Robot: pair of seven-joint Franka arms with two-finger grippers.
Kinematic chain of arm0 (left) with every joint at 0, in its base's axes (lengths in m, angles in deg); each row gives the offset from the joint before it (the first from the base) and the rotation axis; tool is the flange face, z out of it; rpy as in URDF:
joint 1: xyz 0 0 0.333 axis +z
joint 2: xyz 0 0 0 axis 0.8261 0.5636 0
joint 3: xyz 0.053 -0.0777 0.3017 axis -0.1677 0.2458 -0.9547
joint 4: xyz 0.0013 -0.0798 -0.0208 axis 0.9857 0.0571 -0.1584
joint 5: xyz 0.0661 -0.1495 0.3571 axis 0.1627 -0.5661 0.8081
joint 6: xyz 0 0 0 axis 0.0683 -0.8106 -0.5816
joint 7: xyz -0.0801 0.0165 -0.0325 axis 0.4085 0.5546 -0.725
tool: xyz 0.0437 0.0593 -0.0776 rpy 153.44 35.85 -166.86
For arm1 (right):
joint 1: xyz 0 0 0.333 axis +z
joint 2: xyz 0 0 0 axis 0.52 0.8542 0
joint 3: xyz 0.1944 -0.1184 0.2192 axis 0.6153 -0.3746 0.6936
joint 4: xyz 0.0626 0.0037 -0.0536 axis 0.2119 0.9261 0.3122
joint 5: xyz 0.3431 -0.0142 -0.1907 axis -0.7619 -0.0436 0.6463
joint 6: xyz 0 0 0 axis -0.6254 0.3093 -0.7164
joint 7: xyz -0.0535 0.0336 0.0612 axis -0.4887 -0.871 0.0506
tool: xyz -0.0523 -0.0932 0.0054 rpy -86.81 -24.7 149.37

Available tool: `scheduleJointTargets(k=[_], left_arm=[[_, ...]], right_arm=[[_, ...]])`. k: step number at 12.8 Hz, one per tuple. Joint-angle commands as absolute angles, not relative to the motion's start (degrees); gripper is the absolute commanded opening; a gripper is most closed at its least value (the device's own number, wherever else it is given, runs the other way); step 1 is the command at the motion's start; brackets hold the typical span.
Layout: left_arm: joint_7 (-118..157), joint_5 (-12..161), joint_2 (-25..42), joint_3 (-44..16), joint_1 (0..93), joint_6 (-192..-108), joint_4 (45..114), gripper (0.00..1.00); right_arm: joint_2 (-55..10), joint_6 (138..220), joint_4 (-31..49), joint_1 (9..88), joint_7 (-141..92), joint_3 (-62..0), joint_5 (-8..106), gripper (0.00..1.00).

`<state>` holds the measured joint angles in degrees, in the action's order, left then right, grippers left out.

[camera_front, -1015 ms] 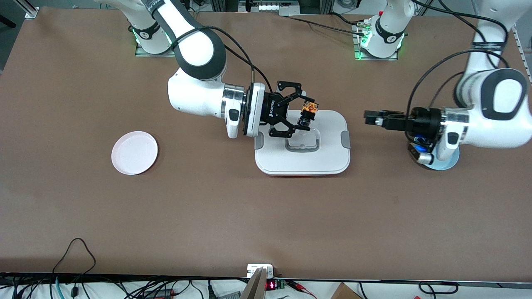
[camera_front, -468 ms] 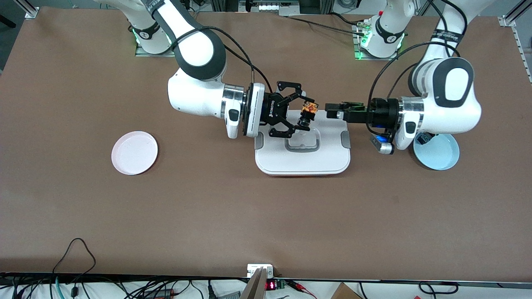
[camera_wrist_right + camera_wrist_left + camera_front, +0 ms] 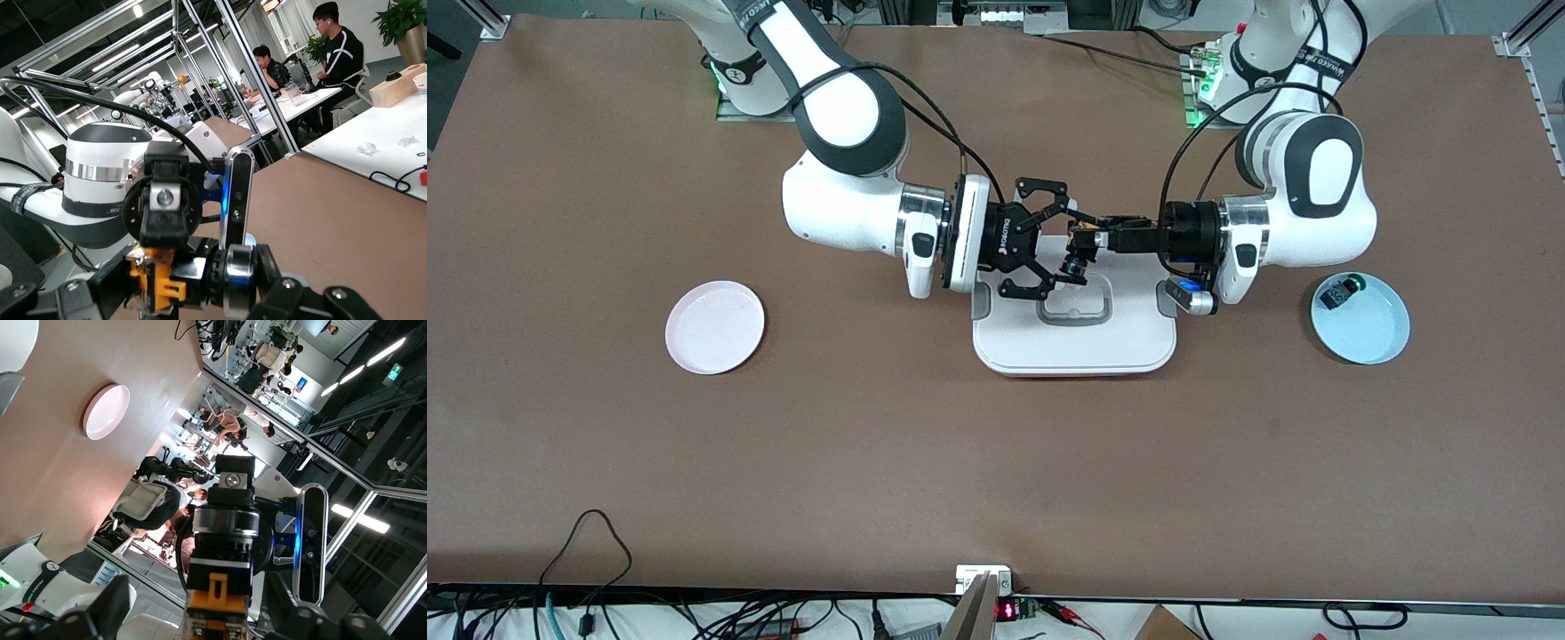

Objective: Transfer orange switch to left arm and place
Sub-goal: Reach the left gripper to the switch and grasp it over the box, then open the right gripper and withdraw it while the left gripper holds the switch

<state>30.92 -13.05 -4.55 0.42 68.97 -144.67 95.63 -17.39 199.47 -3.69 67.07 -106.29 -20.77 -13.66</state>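
Note:
The orange switch (image 3: pixel 1083 238) is held in the air over the white box (image 3: pixel 1076 342), above the lid's edge nearest the robot bases. My right gripper (image 3: pixel 1072 253) holds it lengthwise, by its orange end and its black and silver end. My left gripper (image 3: pixel 1104 238) comes in from the left arm's end and is open. Its fingers straddle the switch's orange end. In the left wrist view the switch (image 3: pixel 217 600) sits between the left gripper's spread fingers (image 3: pixel 93 613). In the right wrist view the switch (image 3: pixel 160 283) lies across my right gripper (image 3: pixel 200 293).
A pink plate (image 3: pixel 715 327) lies toward the right arm's end. A light blue plate (image 3: pixel 1360 333) toward the left arm's end holds a small black switch with a green cap (image 3: pixel 1341 290). The pink plate also shows in the left wrist view (image 3: pixel 105 411).
The left arm has swung in from over the blue plate to the box, and its gripper now straddles the switch. The right arm has barely moved and still holds the switch.

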Motion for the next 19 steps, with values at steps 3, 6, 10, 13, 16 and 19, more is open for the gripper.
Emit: scheduleJointTargets(k=[3, 6, 10, 13, 16, 19], left_arm=[[32.4, -14.7, -5.8, 0.6, 70.3, -144.8, 96.4, 0.38], [32.4, -14.7, -5.5, 0.6, 70.5, -144.7, 96.3, 0.30], [32.4, -14.7, -5.5, 0.6, 70.5, -144.7, 96.3, 0.30], [32.4, -14.6, -5.5, 0.6, 70.5, -144.7, 96.3, 0.30], [32.3, -13.9, -5.6, 0.4, 70.5, -144.6, 96.1, 0.30], [32.3, -4.2, -5.7, 0.2, 71.1, -144.0, 94.8, 0.30]], right_arm=[[-16.8, 199.6, -4.9, 67.0, -107.8, -20.7, -15.2, 0.00], [-16.8, 199.6, -4.9, 67.0, -107.8, -20.7, -15.3, 0.00], [-16.8, 199.6, -4.9, 66.9, -109.3, -20.8, -15.2, 0.61], [-16.8, 199.1, -5.0, 66.1, -108.8, -20.8, -15.2, 1.00], [-17.4, 197.7, -5.0, 62.7, -108.6, -21.0, -14.6, 1.00], [-18.1, 187.8, -4.7, 57.5, -108.3, -21.2, -10.4, 1.00]])
